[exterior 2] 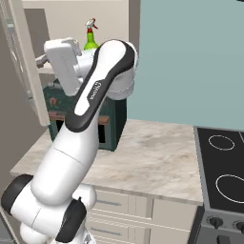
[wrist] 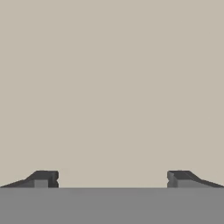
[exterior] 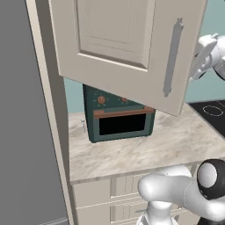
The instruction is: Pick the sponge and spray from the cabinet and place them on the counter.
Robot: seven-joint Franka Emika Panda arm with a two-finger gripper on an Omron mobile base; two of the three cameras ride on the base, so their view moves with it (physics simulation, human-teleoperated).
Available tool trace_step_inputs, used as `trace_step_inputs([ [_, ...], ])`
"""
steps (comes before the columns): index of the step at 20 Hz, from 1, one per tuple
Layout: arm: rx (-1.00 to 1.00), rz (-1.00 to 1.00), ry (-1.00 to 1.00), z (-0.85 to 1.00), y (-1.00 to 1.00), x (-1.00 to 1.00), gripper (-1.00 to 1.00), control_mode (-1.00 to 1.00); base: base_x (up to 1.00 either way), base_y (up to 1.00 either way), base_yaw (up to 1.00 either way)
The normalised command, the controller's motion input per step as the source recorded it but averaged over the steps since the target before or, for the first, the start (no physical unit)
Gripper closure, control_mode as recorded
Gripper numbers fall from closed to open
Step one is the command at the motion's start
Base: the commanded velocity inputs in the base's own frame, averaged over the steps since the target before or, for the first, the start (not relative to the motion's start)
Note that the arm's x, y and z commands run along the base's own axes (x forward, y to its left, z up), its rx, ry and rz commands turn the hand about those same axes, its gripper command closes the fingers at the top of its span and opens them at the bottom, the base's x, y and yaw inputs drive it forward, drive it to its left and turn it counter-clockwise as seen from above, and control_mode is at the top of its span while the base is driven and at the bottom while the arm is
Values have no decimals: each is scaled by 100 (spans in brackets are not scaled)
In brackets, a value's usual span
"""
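Gripper [wrist: 112,179] fingers spread wide, nothing between them — facing a plain beige surface. Arm hides most of the open cabinet [exterior 2: 71,21]; spray [exterior 2: 91,37] stands upright inside, lower half hidden. Behind — dark green oven [exterior: 121,118] on the counter [exterior: 176,140].

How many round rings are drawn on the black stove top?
2 rings show on the cooktop in the right base view: one farther back, one nearer. More may be hidden past the picture's edge.
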Motion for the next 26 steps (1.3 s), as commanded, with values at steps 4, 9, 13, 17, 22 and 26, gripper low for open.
trace_step_inputs([
  [4, -1, 0, -19, 0, 44, -53, -100, -100, 0, 0, 0],
  [9, 0, 0, -21, 0, 48, -52, -100, -100, 0, 0, 0],
  [13, 0, 0, -21, 0, 52, -46, -100, -100, 0, 0, 0],
  [17, 0, 0, -20, 0, 62, -42, -100, -100, 0, 0, 0],
  [22, 0, 0, -17, 0, 41, -28, -100, -100, 0, 0, 0],
  [26, 0, 0, -16, 0, 12, -20, -100, -100, 0, 0, 0],
])
